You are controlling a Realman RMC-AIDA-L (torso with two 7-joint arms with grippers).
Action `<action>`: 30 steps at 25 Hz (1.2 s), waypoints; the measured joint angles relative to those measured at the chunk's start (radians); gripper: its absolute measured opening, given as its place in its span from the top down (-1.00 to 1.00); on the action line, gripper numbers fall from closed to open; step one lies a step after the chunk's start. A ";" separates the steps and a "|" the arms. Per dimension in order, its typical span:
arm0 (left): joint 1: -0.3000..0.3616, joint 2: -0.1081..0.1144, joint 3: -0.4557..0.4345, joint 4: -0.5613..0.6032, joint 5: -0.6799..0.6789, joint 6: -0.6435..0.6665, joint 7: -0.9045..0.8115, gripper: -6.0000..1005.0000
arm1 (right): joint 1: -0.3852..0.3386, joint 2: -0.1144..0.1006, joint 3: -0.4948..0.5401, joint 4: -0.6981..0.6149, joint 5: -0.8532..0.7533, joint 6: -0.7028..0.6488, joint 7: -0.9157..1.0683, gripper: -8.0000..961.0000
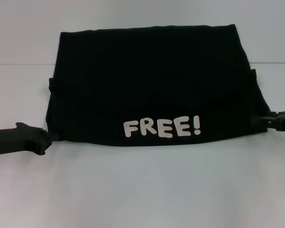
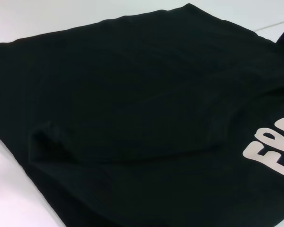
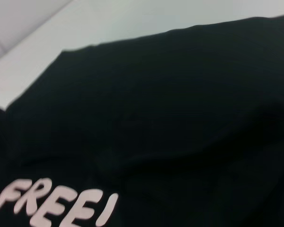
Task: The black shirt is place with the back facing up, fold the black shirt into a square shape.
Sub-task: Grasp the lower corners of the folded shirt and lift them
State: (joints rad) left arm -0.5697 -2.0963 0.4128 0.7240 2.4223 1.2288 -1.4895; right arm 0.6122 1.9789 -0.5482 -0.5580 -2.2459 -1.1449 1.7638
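The black shirt (image 1: 152, 90) lies folded on the white table, forming a wide band with a white "FREE!" print (image 1: 162, 128) near its front edge. It fills the left wrist view (image 2: 132, 118) and the right wrist view (image 3: 170, 109). My left gripper (image 1: 46, 139) is at the shirt's front left corner, touching its edge. My right gripper (image 1: 267, 120) is at the shirt's right edge, level with the print. Both sit low at table height.
The white table (image 1: 142, 190) stretches in front of the shirt and on both sides of it. A seam line in the surface (image 1: 19, 64) runs behind the shirt's far part.
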 joint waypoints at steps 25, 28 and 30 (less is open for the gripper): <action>-0.002 0.004 -0.004 -0.026 -0.007 -0.031 -0.006 0.98 | 0.004 0.006 -0.109 0.030 0.000 0.097 -0.177 -0.22; -0.003 0.004 -0.005 -0.027 -0.008 -0.035 -0.007 0.98 | 0.006 0.007 -0.111 0.032 0.000 0.098 -0.194 -0.01; -0.003 0.004 -0.005 -0.028 -0.008 -0.036 -0.006 0.98 | 0.009 0.008 -0.109 0.036 0.003 0.100 -0.205 0.14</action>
State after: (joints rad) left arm -0.5722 -2.0923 0.4079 0.6964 2.4145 1.1926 -1.4955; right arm 0.6210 1.9871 -0.6575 -0.5224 -2.2429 -1.0447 1.5585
